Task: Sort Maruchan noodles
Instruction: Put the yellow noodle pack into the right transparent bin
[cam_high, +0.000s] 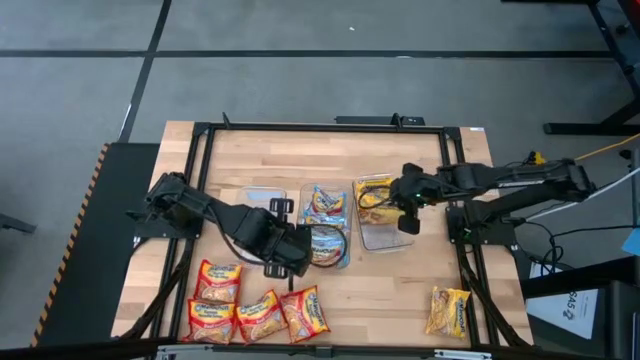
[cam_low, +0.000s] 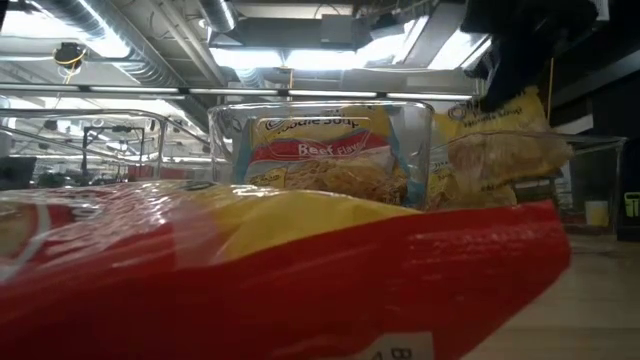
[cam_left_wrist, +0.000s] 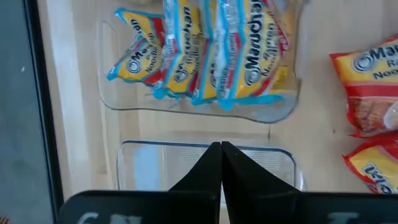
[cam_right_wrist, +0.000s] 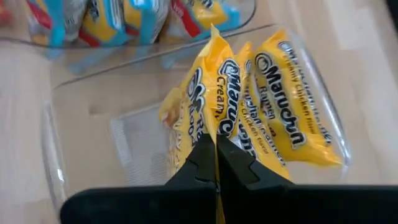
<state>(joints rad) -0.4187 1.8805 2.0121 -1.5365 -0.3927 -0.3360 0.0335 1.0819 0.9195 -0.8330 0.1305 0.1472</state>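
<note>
Right wrist view: right gripper (cam_right_wrist: 216, 155), fingers pressed together on the upper edge of a yellow packet (cam_right_wrist: 205, 109), hanging over the right tub (cam_right_wrist: 56, 155), with two more yellow packets (cam_right_wrist: 292, 124) stood on edge just beside it, inside the same tub.

High view, clock-face from table centre:
- Right gripper (cam_high: 408, 222) at 2 o'clock, over the right tub (cam_high: 385, 240).
- Left gripper (cam_high: 300, 250), fingers pressed together and holding nothing, at 9 o'clock, touching or just beside the middle tub (cam_high: 345, 262), which carries the blue-trimmed packets (cam_high: 326, 203).
- Left tub (cam_high: 262, 198) at 10 o'clock; empty.
- Four red-orange packets (cam_high: 258, 312) loose on the table at 7 o'clock, unsorted.
- One yellow packet (cam_high: 449, 310) loose at 4 o'clock, unsorted.

Step in hand, judged: filing the pinched yellow packet with its own kind. To do it well, lower it until its bottom edge meets the tub floor, keep it upright against its neighbours, and part the fingers only once it is supported, so it does not flop over the rim. Lift straight up afterwards to avoid dragging crinkly plastic along.

Remaining, judged: the loose yellow packet, then the red-orange ones.
</note>
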